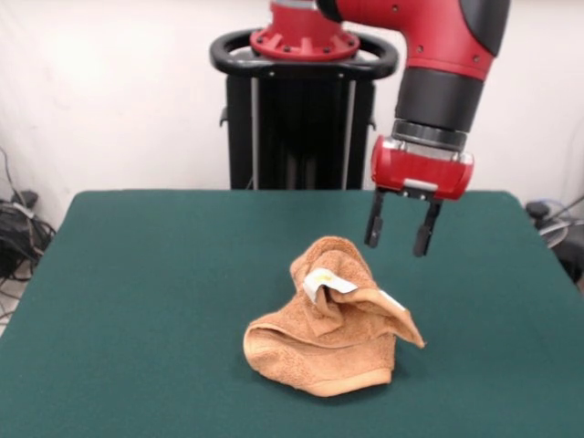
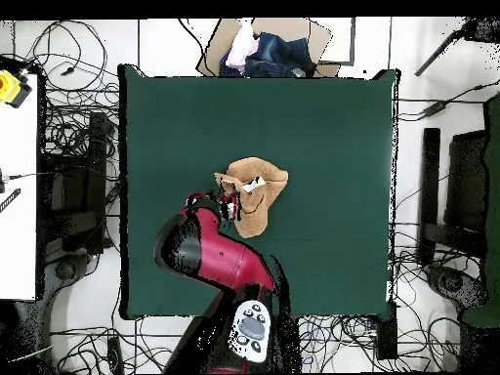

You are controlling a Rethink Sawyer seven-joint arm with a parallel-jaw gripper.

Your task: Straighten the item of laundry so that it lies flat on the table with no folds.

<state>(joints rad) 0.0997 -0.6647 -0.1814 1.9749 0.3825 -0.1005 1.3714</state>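
Observation:
The item of laundry (image 1: 333,319), an orange-tan terry towel, lies crumpled in a folded heap near the middle of the green table (image 1: 146,301), with a small white label (image 1: 324,283) showing on top. From above the towel (image 2: 256,191) appears as a bunched lump on the table (image 2: 332,127). My gripper (image 1: 402,234) hangs in the air above and to the right of the heap, open, its two black fingers (image 1: 374,224) apart with nothing between them. In the overhead view the gripper (image 2: 227,204) sits at the towel's left edge, largely covered by the arm.
A cardboard box of clothes (image 2: 269,49) sits beyond the table's far edge in the overhead view. Cables and stands (image 2: 68,176) surround the table on the floor. Green felt stretches wide on all sides of the towel.

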